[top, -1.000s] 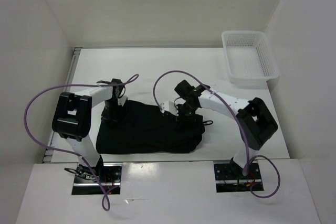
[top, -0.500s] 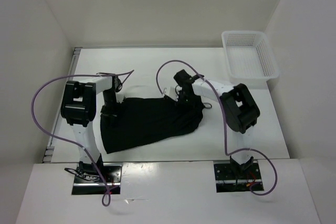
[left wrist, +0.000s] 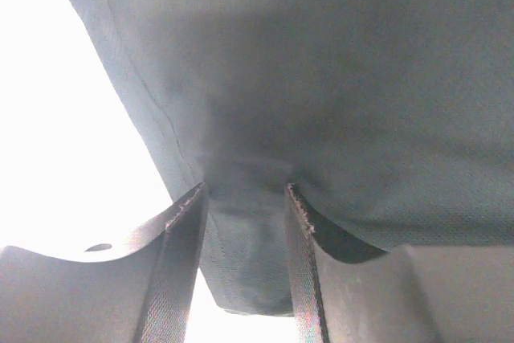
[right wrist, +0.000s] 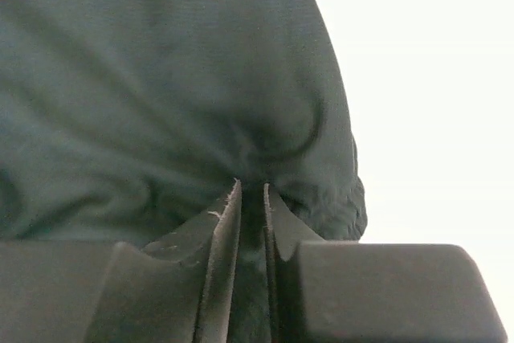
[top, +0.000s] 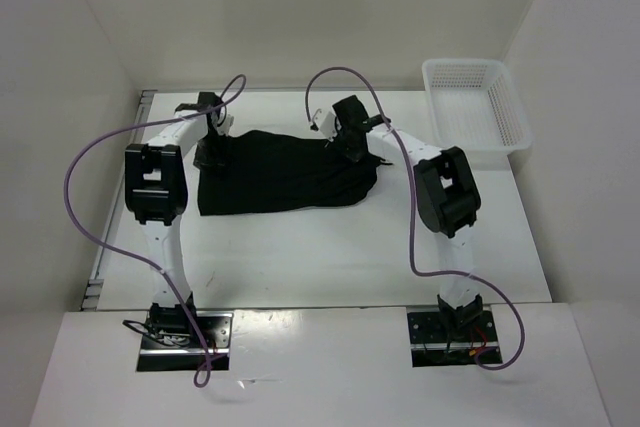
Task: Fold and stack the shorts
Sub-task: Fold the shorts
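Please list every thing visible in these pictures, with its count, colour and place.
shorts: one, black, on the table's far half, held between both claws.
basket: one, white mesh, table's far right corner.
table: one, white, under everything.
cables: two, purple, looping at the left and at the right.
left claw: one, dark, shut on the shorts' left end.
right claw: one, dark, shut on the shorts' right end.

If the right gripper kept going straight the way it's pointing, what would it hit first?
The shorts: the right gripper is shut on a fold of them, and black fabric fills the line ahead. Depth beyond is unclear.
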